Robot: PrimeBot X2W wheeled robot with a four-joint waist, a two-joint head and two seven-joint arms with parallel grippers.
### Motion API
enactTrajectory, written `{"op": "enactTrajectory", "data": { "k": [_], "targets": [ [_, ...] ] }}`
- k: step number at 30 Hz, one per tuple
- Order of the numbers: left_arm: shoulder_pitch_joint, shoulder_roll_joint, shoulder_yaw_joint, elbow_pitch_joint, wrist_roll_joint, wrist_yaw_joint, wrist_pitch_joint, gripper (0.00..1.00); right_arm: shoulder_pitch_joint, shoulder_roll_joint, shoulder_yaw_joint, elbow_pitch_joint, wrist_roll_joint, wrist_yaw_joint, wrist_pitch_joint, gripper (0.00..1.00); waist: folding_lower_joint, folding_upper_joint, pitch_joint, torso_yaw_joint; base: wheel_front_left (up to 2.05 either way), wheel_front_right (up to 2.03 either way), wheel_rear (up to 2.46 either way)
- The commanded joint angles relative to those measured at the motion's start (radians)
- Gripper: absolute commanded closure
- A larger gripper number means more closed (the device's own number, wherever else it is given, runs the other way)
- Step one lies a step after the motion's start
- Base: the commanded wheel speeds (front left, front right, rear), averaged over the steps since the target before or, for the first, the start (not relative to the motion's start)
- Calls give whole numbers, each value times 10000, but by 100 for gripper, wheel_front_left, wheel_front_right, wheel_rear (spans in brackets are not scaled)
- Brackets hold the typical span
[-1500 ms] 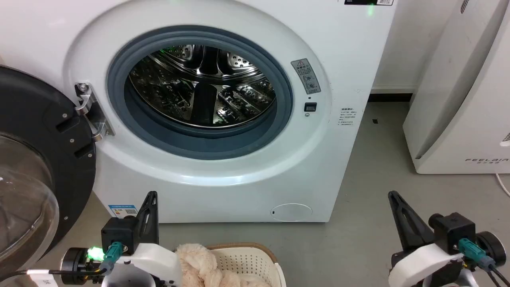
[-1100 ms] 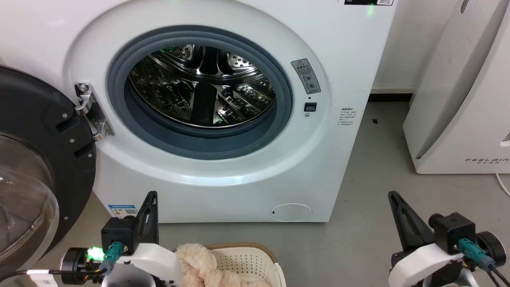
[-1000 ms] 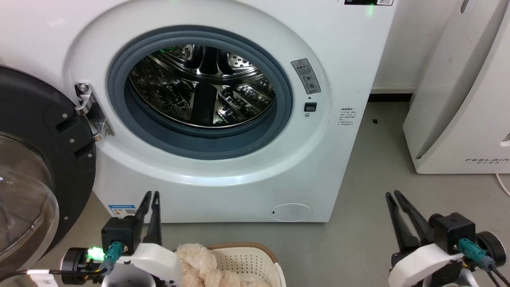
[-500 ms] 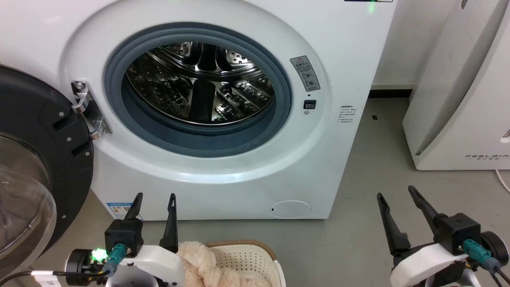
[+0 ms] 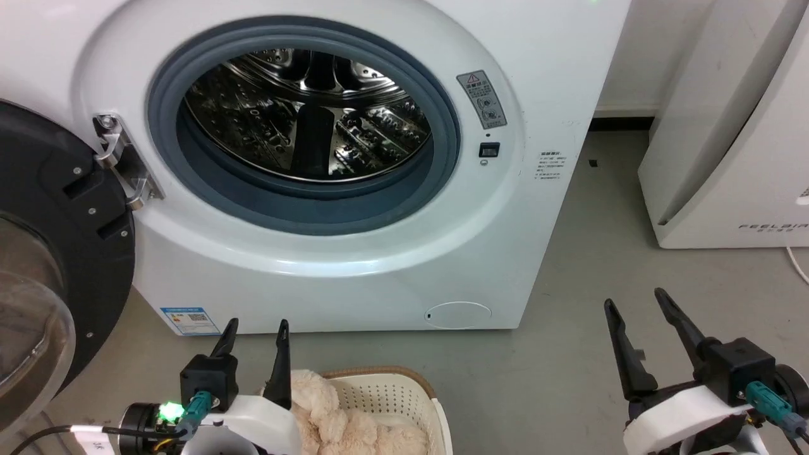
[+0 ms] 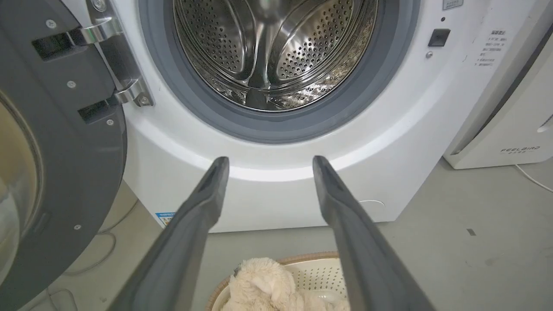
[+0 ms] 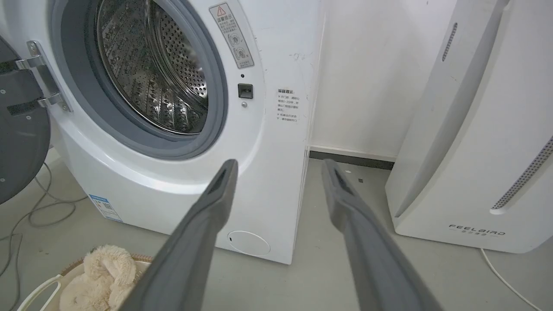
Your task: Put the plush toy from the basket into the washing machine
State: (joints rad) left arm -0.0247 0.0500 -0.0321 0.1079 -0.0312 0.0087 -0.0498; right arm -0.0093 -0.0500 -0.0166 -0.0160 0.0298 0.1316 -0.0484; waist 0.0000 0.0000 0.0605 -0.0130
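Note:
The white washing machine stands ahead with its porthole uncovered and the steel drum bare inside. Its black-rimmed glass door hangs swung out to the left. At the bottom edge sits the cream basket holding the fluffy beige plush toy. My left gripper is open just left of the toy and above the basket's near end. My right gripper is open over the floor at the lower right, holding nothing. The toy lies below the left fingers.
A white FEELAIR-marked appliance stands to the right of the washer, with a strip of grey floor between them. A white cable runs by its base. Cables lie on the floor under the open door.
Both grippers went from shut to open. The head camera tilted down, so the washer sits higher in the picture and more of the basket and toy shows.

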Motion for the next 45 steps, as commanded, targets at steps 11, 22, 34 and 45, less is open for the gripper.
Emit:
{"op": "enactTrajectory", "data": {
  "k": [11,22,34,45],
  "targets": [
    [-685,68,-216,1309,-142,-92,-319,0,-147,-1,-40,-252,140,-3,-342,0,0,0,653,-129,0,0,0],
    [-1453,178,-507,2887,-206,-268,-548,0,-306,-1,-3,-415,171,-4,-571,0,0,0,1417,-295,0,0,0],
    [-2293,382,-693,4413,-372,-362,-777,0,-482,-1,3,-573,249,-5,-798,0,0,0,2270,-503,0,0,0],
    [-3275,707,-1148,6090,-311,-425,-654,0,-682,-1,7,-763,432,-5,-1027,0,0,0,3279,-808,0,0,0]
  ]
}}
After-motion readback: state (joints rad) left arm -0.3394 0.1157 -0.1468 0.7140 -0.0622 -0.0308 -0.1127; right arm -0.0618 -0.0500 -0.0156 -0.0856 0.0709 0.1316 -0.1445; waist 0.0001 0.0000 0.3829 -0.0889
